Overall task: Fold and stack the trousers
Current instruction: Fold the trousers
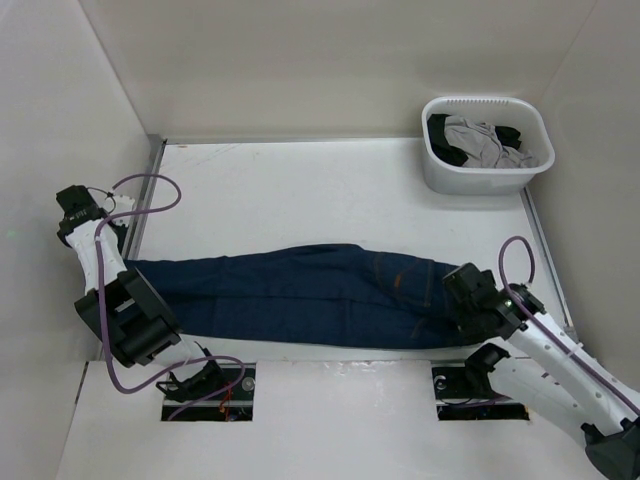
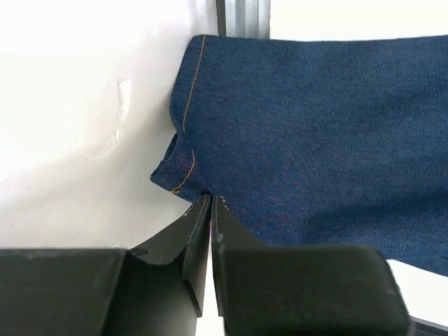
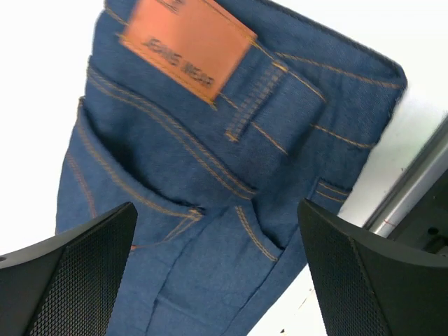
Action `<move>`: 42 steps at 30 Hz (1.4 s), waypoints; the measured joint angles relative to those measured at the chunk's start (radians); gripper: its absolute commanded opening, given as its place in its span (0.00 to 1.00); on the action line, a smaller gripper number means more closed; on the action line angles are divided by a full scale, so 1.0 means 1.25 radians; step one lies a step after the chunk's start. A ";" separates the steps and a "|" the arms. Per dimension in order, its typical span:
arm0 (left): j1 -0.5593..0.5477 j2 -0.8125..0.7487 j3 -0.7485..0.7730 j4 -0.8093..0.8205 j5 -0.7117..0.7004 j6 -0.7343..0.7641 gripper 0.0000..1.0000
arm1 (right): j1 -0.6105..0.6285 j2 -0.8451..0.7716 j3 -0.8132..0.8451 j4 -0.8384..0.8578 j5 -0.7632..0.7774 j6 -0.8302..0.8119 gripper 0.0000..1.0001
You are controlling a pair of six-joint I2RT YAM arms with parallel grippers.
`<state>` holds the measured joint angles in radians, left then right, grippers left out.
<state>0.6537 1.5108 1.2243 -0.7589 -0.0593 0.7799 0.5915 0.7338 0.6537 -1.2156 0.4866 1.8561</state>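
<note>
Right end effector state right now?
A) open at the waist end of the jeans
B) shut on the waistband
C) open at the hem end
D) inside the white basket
A: in the right wrist view the right end effector has its fingers spread wide apart, with the jeans and their tan waist patch in plain sight between them and nothing pinched.
</note>
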 measured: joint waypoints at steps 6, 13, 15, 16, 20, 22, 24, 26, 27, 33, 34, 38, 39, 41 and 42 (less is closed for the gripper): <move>0.000 0.000 0.004 0.001 0.007 -0.002 0.05 | 0.000 0.046 -0.056 0.068 -0.052 0.023 0.95; -0.021 0.013 0.007 0.000 0.013 -0.008 0.05 | -0.036 0.181 -0.107 0.217 -0.084 0.004 0.80; -0.049 0.028 0.007 -0.003 0.015 -0.011 0.05 | -0.065 0.230 -0.112 0.266 -0.088 -0.013 0.80; -0.067 0.036 0.004 -0.005 0.016 -0.011 0.05 | -0.077 0.251 -0.110 0.284 -0.092 -0.021 0.80; -0.143 0.038 -0.043 -0.022 0.020 0.007 0.06 | -0.111 0.301 -0.085 0.316 -0.097 -0.066 0.88; -0.175 0.037 -0.085 -0.048 0.018 0.034 0.06 | -0.119 0.308 -0.080 0.336 -0.093 -0.089 0.88; -0.198 0.040 -0.117 -0.083 0.003 0.062 0.06 | -0.125 0.311 -0.078 0.350 -0.090 -0.111 0.88; -0.208 0.045 -0.127 -0.117 -0.030 0.085 0.14 | -0.127 0.309 -0.078 0.360 -0.089 -0.131 0.91; -0.215 0.047 -0.128 -0.132 -0.052 0.100 0.22 | -0.127 0.308 -0.078 0.365 -0.087 -0.139 0.92; -0.256 0.043 -0.137 -0.222 -0.130 0.181 0.46 | -0.127 0.259 -0.078 0.377 -0.078 -0.185 1.00; -0.245 0.043 -0.136 -0.237 -0.146 0.194 0.47 | -0.127 0.246 -0.078 0.374 -0.078 -0.191 1.00; -0.222 0.035 -0.064 -0.284 -0.163 0.211 0.50 | -0.116 0.183 -0.075 0.345 -0.052 -0.239 1.00; -0.245 0.029 -0.033 -0.282 -0.152 0.211 0.51 | -0.106 0.175 -0.069 0.336 -0.039 -0.264 1.00; -0.329 0.006 0.024 -0.252 -0.107 0.213 0.54 | -0.073 0.179 -0.045 0.320 -0.016 -0.323 1.00; -0.378 -0.009 0.035 -0.230 -0.077 0.216 0.55 | -0.048 0.191 -0.024 0.313 0.000 -0.361 1.00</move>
<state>0.1806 1.4994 1.2686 -1.0462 -0.1558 1.0504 0.5316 0.9722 0.6239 -0.8246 0.4866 1.4052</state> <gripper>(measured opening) 0.537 0.998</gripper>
